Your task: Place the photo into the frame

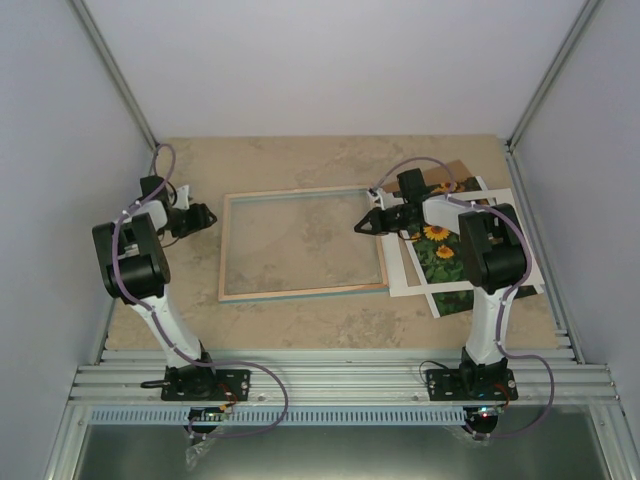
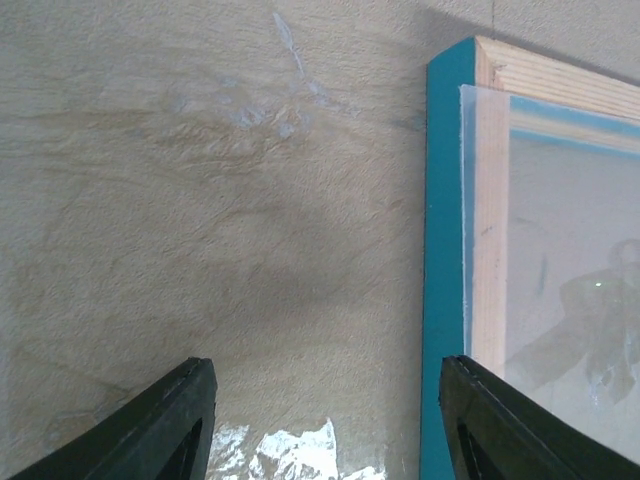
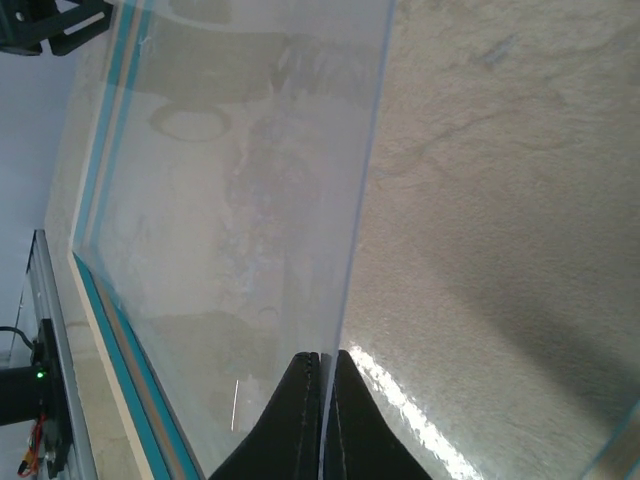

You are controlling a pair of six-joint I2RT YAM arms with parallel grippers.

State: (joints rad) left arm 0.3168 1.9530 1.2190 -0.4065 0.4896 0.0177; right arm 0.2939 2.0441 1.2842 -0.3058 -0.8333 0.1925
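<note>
Frame [image 1: 300,294] lying back-up at mid-table, long side running left to right, with both grippers at its ends.

The right gripper [image 3: 325,362] is at the frame's right end, its jaws closed on the right edge of the clear pane [image 3: 230,200]; the pane's left edge overlaps the wood of the left rail. The left gripper [image 2: 325,425] is open at the frame's far left corner, one finger over the table [image 1: 300,160], the other over the rail and pane. The photo [image 1: 437,242] lies close by the frame's right rail, just right of the right gripper and beneath that arm. It is under a white mat [image 1: 410,268] set askew, sunflowers showing through the window. Too much is covered to tell its long axis. A brown backing panel [image 1: 458,168] juts out behind the mat.
</note>
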